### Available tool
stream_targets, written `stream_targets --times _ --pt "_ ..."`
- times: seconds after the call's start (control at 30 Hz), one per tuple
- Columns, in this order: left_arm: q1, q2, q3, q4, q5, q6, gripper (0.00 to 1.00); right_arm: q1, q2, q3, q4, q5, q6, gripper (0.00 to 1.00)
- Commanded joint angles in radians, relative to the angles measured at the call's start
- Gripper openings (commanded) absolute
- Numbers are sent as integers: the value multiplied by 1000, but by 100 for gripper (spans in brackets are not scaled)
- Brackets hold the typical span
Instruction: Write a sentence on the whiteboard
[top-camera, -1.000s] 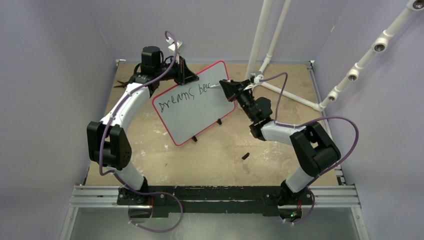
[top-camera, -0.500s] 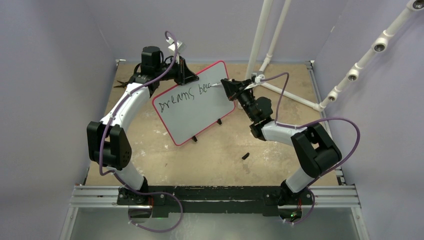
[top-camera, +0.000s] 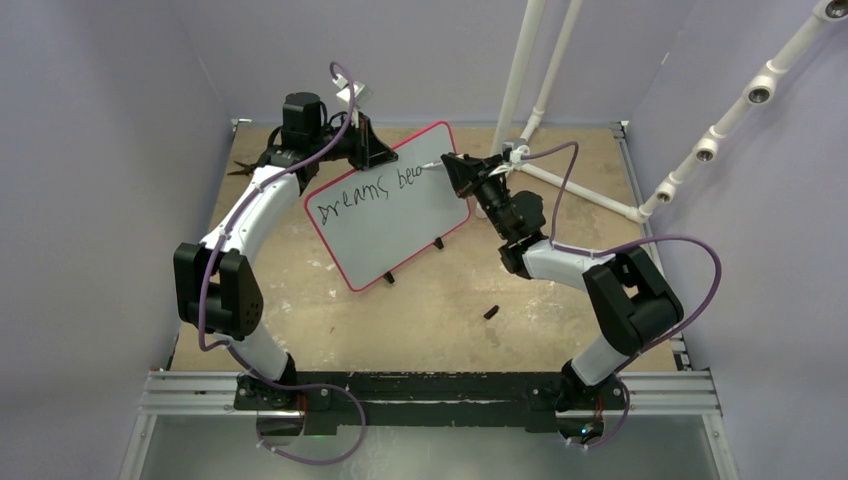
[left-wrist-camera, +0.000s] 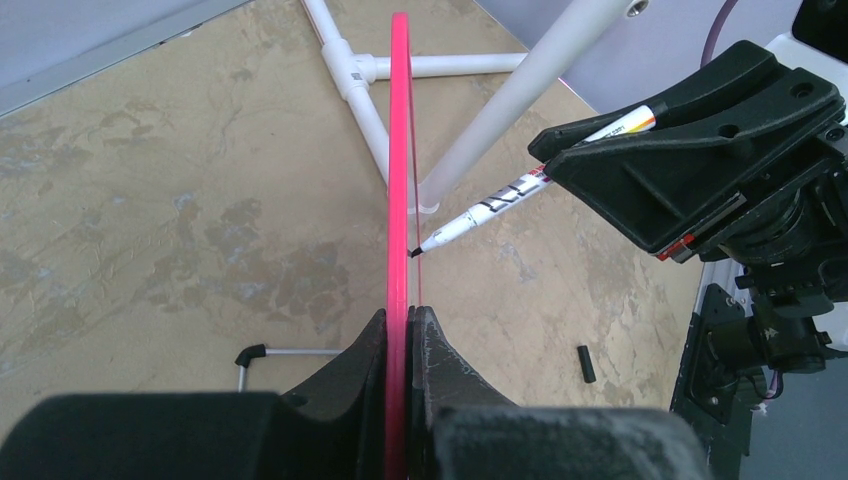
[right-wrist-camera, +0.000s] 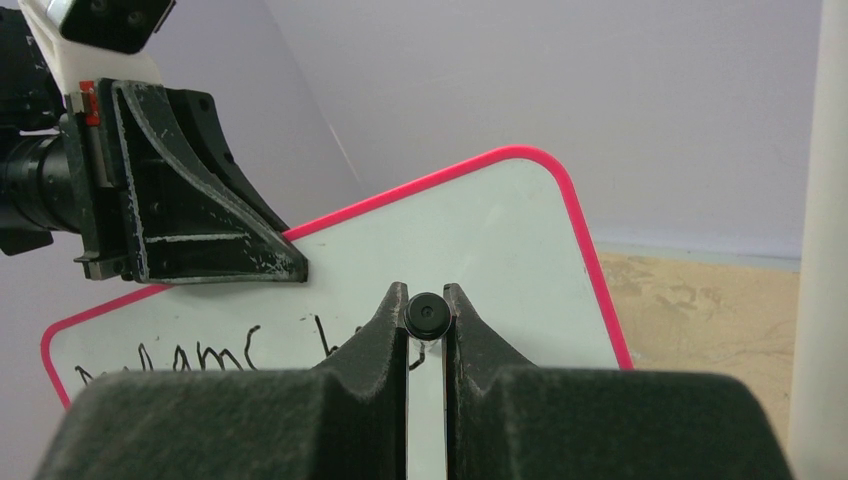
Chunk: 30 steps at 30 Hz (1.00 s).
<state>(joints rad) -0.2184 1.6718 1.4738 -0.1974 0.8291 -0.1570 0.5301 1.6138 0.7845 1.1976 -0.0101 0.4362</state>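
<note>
Jaws of the left tool (left-wrist-camera: 400, 328) are pressed together on the top edge of the whiteboard (top-camera: 400, 225), one finger on each face, with the thin pink rim running out between them in the left wrist view. Nothing else is in that grip.

The right tool (right-wrist-camera: 426, 300) is clamped on a marker (left-wrist-camera: 497, 203). In the right wrist view its two fingers close on the round black rear end of the barrel. The marker's black tip touches the white face of the board, just beside the pink rim as the left wrist camera sees it.

The whiteboard stands tilted toward the far middle of the tan surface (top-camera: 420, 320), between the two arms, its written face turned to the right tool. Its small black feet (top-camera: 390, 277) sit low at the near edge. Whether they rest on the surface I cannot tell from above.

The sentence (top-camera: 365, 192) runs in black handwriting along the upper part of the board. It reads "Dreams" and then a started word, "be" plus one more letter, perhaps a "c" or an "o". The marker's white barrel carries black print and an orange band near the rear, too small and angled to read.

A short black cap (top-camera: 492, 312) lies on the surface near the right arm, well apart from the board.
</note>
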Motion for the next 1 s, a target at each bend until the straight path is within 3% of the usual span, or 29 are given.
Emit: stream_targets --times 0.0,0.47,0.97 --pt "-6 23 -35 -74 56 -3 0 -1 -20 50 31 12 -16 0" --pt "-6 25 -43 -62 51 -10 0 -1 -29 61 4 -44 -9 0" --pt "-6 26 -45 -61 44 -12 0 -32 -144 16 -107 -146 -21 0"
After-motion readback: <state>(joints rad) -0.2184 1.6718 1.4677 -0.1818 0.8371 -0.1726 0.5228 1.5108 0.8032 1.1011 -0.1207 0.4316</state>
